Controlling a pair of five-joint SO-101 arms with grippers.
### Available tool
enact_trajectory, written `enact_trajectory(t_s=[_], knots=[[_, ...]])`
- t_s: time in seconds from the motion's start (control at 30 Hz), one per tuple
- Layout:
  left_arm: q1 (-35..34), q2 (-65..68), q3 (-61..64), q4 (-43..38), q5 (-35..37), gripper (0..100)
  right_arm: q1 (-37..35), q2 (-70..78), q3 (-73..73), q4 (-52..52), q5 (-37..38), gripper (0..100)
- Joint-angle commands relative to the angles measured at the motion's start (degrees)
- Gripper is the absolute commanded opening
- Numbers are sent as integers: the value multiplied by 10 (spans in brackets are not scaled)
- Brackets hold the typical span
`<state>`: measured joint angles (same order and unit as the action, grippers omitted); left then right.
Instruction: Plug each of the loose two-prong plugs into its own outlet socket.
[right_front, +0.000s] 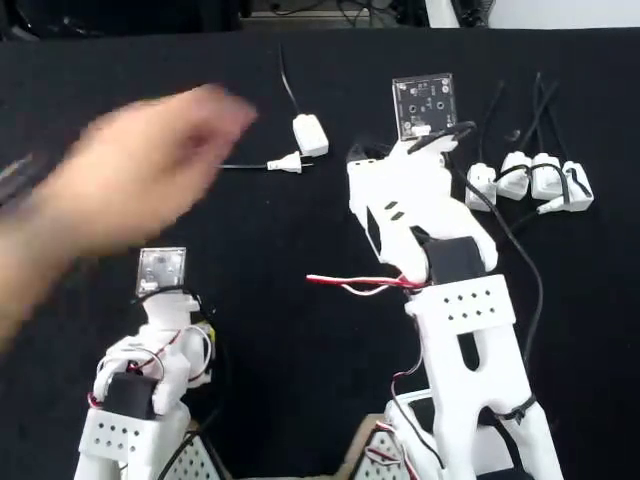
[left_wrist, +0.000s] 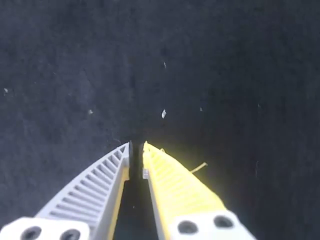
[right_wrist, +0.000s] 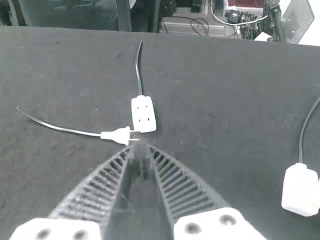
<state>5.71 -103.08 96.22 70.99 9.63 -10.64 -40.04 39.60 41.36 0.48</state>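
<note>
A white outlet socket (right_front: 310, 135) (right_wrist: 143, 114) lies at the back middle of the black table. A loose white two-prong plug (right_front: 287, 163) (right_wrist: 117, 135) lies just beside it. Its prongs point at the socket's near corner and are not inserted, and its thin cable trails away to the left. My right gripper (right_wrist: 139, 147) is shut and empty, with its tips well above the table, to the right of the plug. My left gripper (left_wrist: 136, 150) is slightly open and empty over bare black cloth at the front left.
Several more white sockets (right_front: 530, 178) with cables cluster at the back right, and one of them (right_wrist: 300, 190) is beside my right gripper. A person's blurred hand (right_front: 150, 170) hangs over the left of the table near the plug's cable.
</note>
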Motion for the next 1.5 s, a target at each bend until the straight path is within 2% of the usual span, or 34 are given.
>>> enact_trajectory(t_s=[0.0,0.27,0.53,1.1,1.23,1.33,1.47], knots=[[7,-7,11,16,6,59,14,-22,0,-11,5,12],[8,-7,11,16,6,59,14,-22,-4,-9,9,12],[11,-7,11,16,6,59,15,-22,-21,50,9,12],[8,-7,11,16,6,59,-1,7,-29,55,8,35],[9,-7,11,16,6,59,-34,116,-101,155,8,140],[8,-7,11,16,6,59,-46,228,-210,271,10,149],[8,-7,11,16,6,59,-26,323,-381,391,5,149]])
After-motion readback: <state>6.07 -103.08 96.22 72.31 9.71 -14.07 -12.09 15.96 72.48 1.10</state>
